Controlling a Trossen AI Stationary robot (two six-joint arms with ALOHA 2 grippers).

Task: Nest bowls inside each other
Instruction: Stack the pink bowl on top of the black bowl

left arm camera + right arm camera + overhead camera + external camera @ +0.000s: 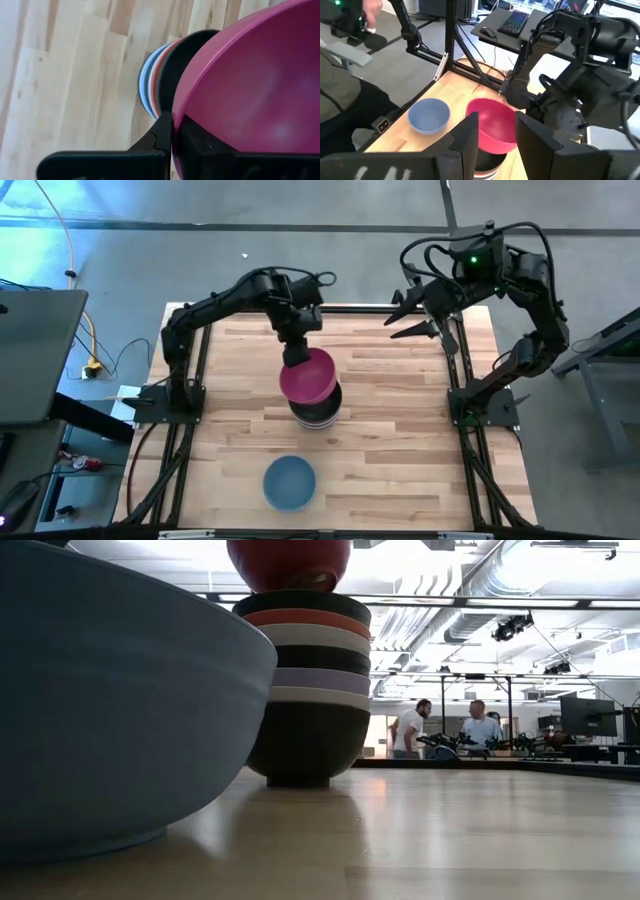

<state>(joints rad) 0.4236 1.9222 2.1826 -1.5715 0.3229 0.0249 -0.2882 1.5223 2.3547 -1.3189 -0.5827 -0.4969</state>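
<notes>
Pale wooden table (pixel 400 440) in the high view: the left gripper (pixel 297 352) grasps the magenta bowl (pixel 307 376) by its rim, tilted directly over the stack (pixel 318 412); the light blue bowl (pixel 289 482) sits apart, and the right gripper (pixel 418 315) waits released at the far edge. Low view: the magenta bowl hangs just above the stack's top. Left wrist view: jaws clenched on the rim. No writing is legible.

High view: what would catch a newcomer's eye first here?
The magenta pink bowl, pinched by its rim in the left gripper, hangs tilted just above the stack of nested bowls at mid-table. A lone light blue bowl sits near the front edge, while the right gripper waits open at the far right corner.
</notes>
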